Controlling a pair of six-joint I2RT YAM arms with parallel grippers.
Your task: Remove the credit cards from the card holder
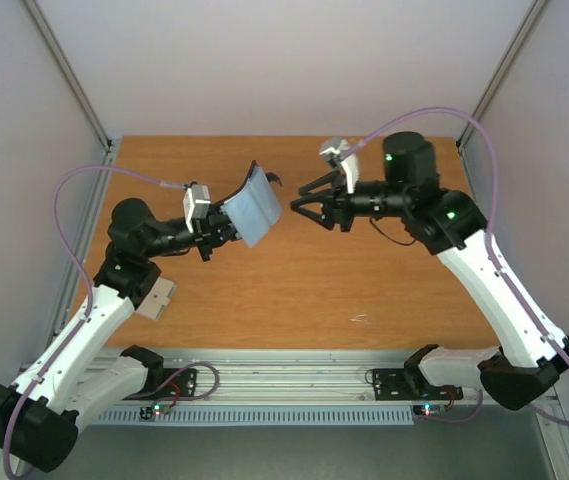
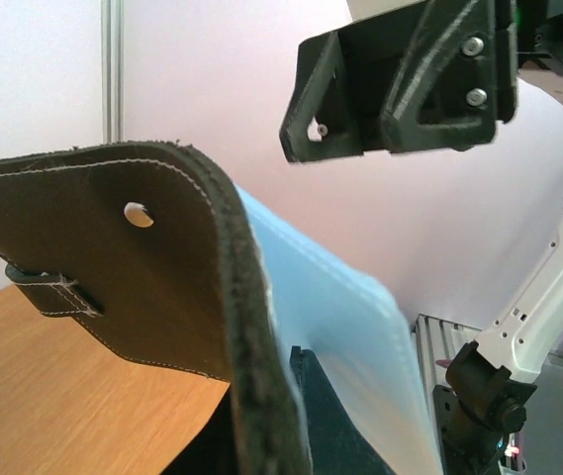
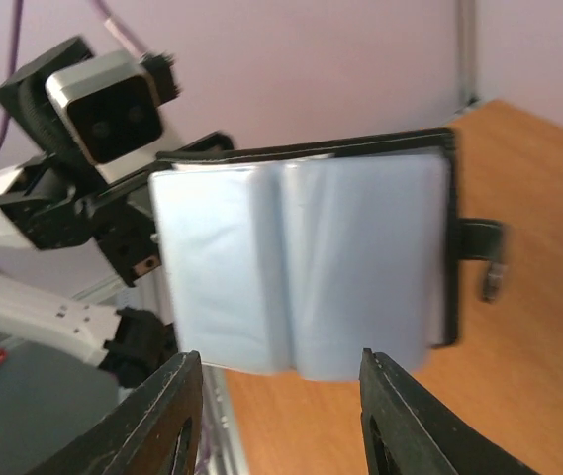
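Observation:
The card holder (image 1: 254, 205) is held open above the table, a black wallet with pale blue sleeves inside (image 3: 301, 267) and a snap strap (image 3: 484, 247). My left gripper (image 1: 226, 232) is shut on its left edge, and one dark finger (image 2: 350, 416) shows behind the blue sleeve. The black outer flap (image 2: 113, 267) curls over in the left wrist view. My right gripper (image 1: 304, 200) is open just right of the holder and facing it. Its fingers (image 3: 167, 416) are just short of the sleeves, not touching. No credit cards show; they are hidden or out of view.
The wooden table (image 1: 294, 290) lies below both arms. A small pale mark (image 1: 359, 319) sits near its front edge. Grey walls and metal posts close in the back and sides. The arm bases (image 1: 164, 380) stand on the front rail.

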